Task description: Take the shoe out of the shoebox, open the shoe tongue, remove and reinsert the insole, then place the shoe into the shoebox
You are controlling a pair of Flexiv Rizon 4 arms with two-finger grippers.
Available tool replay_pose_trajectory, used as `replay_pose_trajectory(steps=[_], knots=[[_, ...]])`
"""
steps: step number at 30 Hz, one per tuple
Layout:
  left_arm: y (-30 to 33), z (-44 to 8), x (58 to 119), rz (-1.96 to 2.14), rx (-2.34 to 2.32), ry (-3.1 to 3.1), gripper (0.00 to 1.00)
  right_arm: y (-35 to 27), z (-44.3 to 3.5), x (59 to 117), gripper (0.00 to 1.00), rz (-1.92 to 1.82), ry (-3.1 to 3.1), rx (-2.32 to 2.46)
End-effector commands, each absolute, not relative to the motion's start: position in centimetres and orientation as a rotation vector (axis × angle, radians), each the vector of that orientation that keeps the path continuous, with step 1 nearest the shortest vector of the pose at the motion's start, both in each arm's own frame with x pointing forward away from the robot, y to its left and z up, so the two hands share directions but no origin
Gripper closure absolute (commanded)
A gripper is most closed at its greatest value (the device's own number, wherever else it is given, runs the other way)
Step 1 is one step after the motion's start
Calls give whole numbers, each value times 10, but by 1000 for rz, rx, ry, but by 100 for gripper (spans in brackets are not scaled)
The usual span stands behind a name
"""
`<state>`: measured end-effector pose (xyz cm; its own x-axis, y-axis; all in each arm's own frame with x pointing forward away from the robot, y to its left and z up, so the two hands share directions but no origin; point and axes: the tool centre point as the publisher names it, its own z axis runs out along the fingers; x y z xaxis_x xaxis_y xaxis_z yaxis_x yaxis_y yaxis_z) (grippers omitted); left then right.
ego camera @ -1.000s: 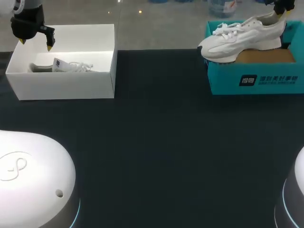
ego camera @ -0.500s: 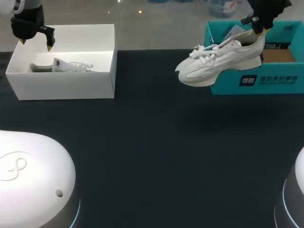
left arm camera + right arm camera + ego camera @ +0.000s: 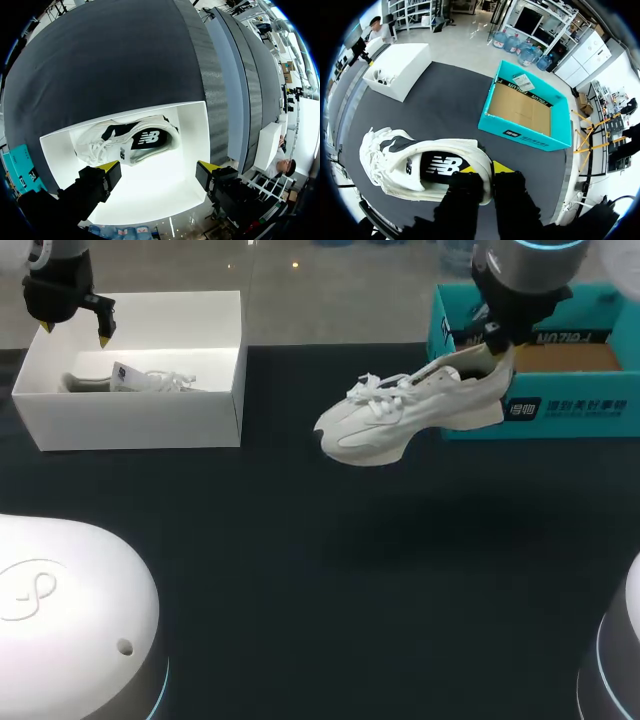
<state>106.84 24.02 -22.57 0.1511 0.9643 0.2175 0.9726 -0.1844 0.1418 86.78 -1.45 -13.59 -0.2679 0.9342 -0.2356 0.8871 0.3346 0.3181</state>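
A white sneaker (image 3: pixel 410 408) hangs in the air left of the teal shoebox (image 3: pixel 560 410), toe pointing left. My right gripper (image 3: pixel 497 343) is shut on its heel collar. In the right wrist view the heel rim of the sneaker (image 3: pixel 420 167) is pinched between the yellow tips of that gripper (image 3: pixel 485 170), with the empty teal shoebox (image 3: pixel 525 110) on the table beyond. My left gripper (image 3: pixel 72 332) hovers open over the white box (image 3: pixel 135 410) at the back left. A second white sneaker (image 3: pixel 127 142) lies inside that white box (image 3: pixel 190 165), below the left gripper (image 3: pixel 159 172).
The dark tabletop (image 3: pixel 330 580) spreads between the two boxes and toward the front. Both robot bases, the left (image 3: pixel 70 620) and the right (image 3: pixel 615 660), bulge at the near corners.
My right arm has lifted the sneaker out of the teal shoebox and carried it leftward and lower, out over the table. The left arm has stayed still.
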Motion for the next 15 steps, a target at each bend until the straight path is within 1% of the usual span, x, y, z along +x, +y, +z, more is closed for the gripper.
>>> replay_pose_trajectory(steps=[1,9,15], knots=[[241,-225,1067,-407,-2360,-1984,0,-4,-142,854,100,202,2224,1632],[241,-225,1067,-407,-2360,-1984,0,12,-153,833,100,215,2244,1721],[241,-225,1067,-407,-2360,-1984,0,12,-153,833,100,215,2244,1721]])
